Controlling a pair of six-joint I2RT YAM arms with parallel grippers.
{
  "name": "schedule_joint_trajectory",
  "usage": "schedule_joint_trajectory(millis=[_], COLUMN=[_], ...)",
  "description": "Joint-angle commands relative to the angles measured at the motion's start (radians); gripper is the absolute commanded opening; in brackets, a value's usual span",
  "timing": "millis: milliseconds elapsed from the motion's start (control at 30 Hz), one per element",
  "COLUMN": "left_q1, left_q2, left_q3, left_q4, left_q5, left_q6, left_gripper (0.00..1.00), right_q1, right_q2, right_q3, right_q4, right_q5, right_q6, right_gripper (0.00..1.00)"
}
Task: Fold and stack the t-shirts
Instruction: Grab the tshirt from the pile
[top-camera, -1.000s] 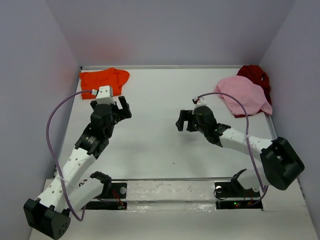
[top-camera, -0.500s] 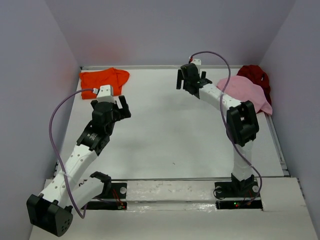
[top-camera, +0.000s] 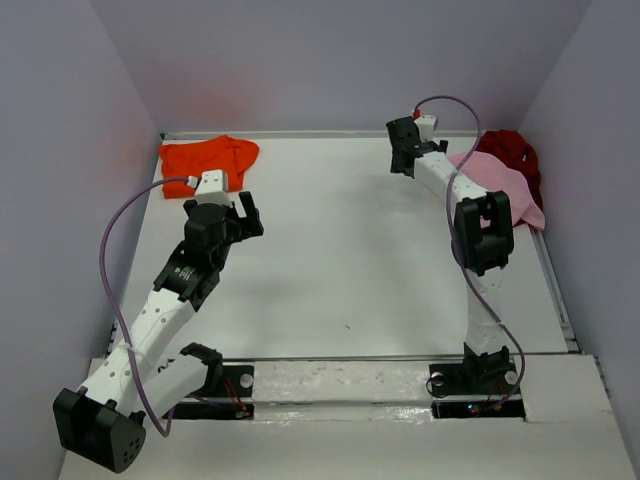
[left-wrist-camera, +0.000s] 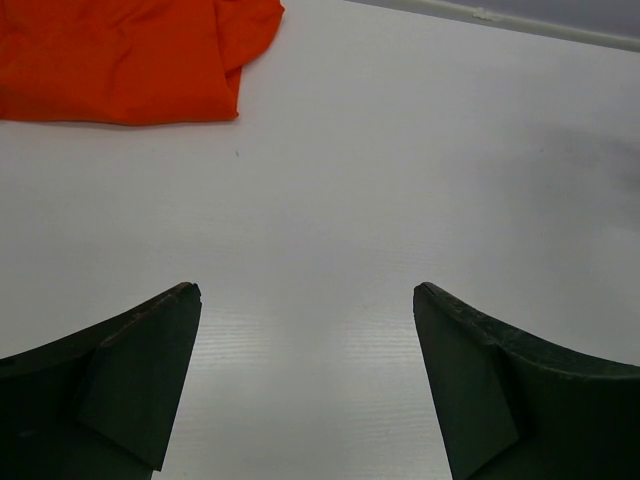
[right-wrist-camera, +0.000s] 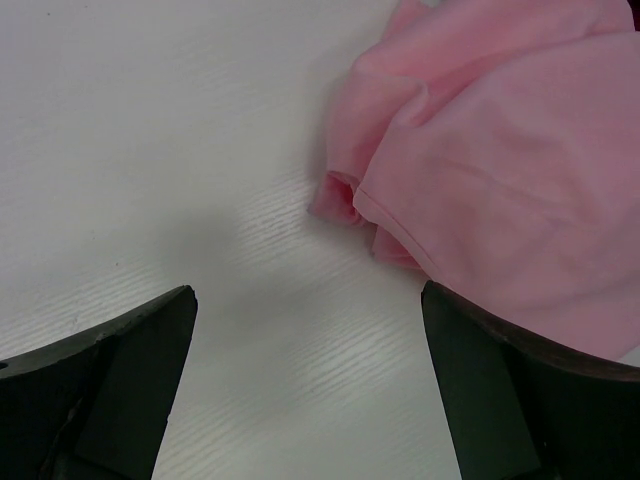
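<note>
a: so what's changed in the last second? the left gripper (top-camera: 247, 215) looks like it hasn't budged.

b: yeah, the left one's parked in the same spot. jaws spread wide, nothing in them, a little short of the orange t-shirt (top-camera: 208, 157) in the far left corner. the mover is the right gripper (top-camera: 402, 160). it was over the middle of the table (top-camera: 330, 270) and has swung out to the far right, so now it sits just beside the left edge of the pink t-shirt (top-camera: 510, 185). jaws wide apart too, empty.

a: so it's going for pink first?

b: that's my guess. the right wrist view has a bunched pink edge just ahead of the fingers, a bit toward the right one. no contact yet though. nothing's folded or stacked and only the orange one lies fairly flat, so this looks like the very start.

a: where's the third one?

b: dark red t-shirt (top-camera: 512, 148), shoved into the far right corner. it's touching the pink one and partly under or behind it, can't tell which.

a: anything else you can't make out?

b: plenty. from above, the right arm crosses over part of the pink shirt. the wrist view cuts the pink off at the top and right, so i can't say if that bunched bit is a sleeve or a hem. can't judge how high the gripper hovers either. and the orange one is cropped in the left wrist view.
</note>
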Motion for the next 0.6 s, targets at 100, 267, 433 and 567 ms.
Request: schedule_joint_trajectory(millis=[100, 267, 433, 567], left_q1=[0.004, 0.004, 0.002, 0.002], left_q2=[-0.027, -0.03, -0.03, -0.033], left_q3=[0.003, 0.002, 0.003, 0.002], left_q4=[0.033, 0.032, 0.032, 0.032], left_q5=[0.003, 0.0, 0.0, -0.002], left_q6=[0.01, 0.01, 0.01, 0.01], left_gripper=[0.97, 0.96, 0.96, 0.96], right_q1=[0.006, -0.015, -0.037, -0.073], right_q2=[-0.028, 0.012, 0.054, 0.08], right_q3=[-0.023, -0.015, 0.008, 0.013], right_q4=[0.073, 0.081, 0.081, 0.081], right_q5=[0.181, 0.218, 0.257, 0.206], right_q6=[-0.086, -0.108, -0.128, -0.125], right_gripper=[1.0, 1.0, 1.0, 0.97])
